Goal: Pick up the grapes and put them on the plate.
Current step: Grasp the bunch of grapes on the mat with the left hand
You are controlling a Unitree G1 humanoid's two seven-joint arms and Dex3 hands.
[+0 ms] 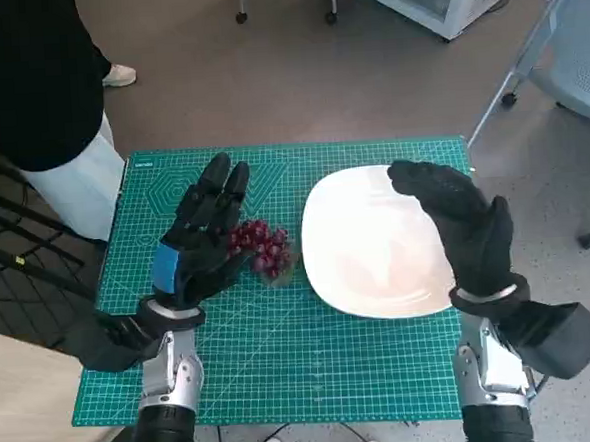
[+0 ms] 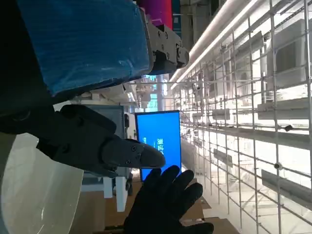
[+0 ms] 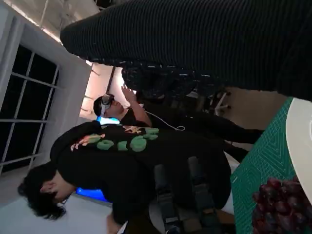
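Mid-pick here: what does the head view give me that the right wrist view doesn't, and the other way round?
Only the head view shows the whole left robot hand over the green mat, beside the grapes, and the whole white plate. Only the right wrist view shows the heads of people nearby, one in a black printed top. Both show the grapes, the plate's rim, the mat and the gloved right robot hand.

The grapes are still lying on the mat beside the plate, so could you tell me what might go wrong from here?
1. The left hand hovers beside the grapes with fingers spread; a loose grasp could drop or scatter them.
2. The bunch lies close to the white plate; a sideways push could shove them against its rim.
3. The right hand hangs over the plate, possibly blocking the placement.
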